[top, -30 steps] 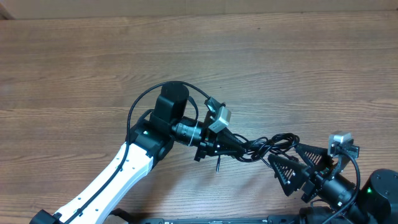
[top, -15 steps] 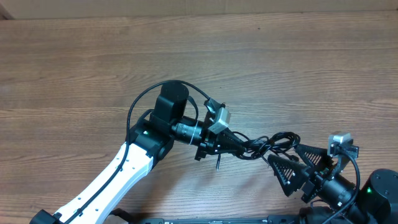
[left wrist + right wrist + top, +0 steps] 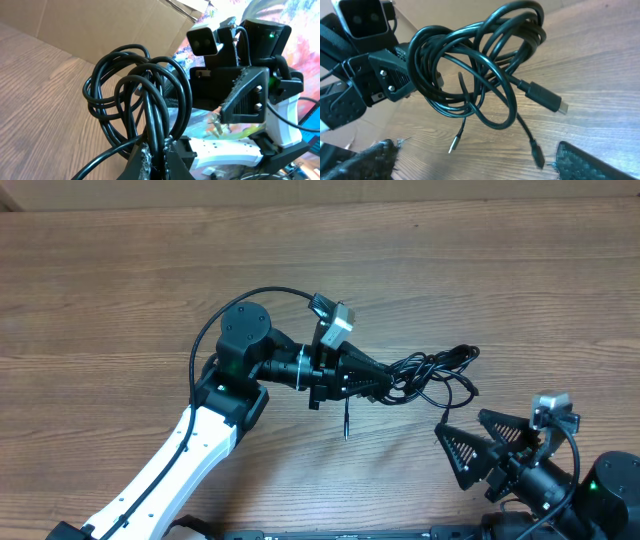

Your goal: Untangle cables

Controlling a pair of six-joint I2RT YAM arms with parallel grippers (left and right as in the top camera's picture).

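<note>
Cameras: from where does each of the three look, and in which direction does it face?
Overhead: above the table, facing straight down; it shows the left pincer shut on the cables and the right pincer open.
Left wrist: behind its own fingers, facing the right pincer across the cables.
Right wrist: behind its own open fingers, facing the left pincer.
Shared: both wrist views show the same cables, from opposite sides.
</note>
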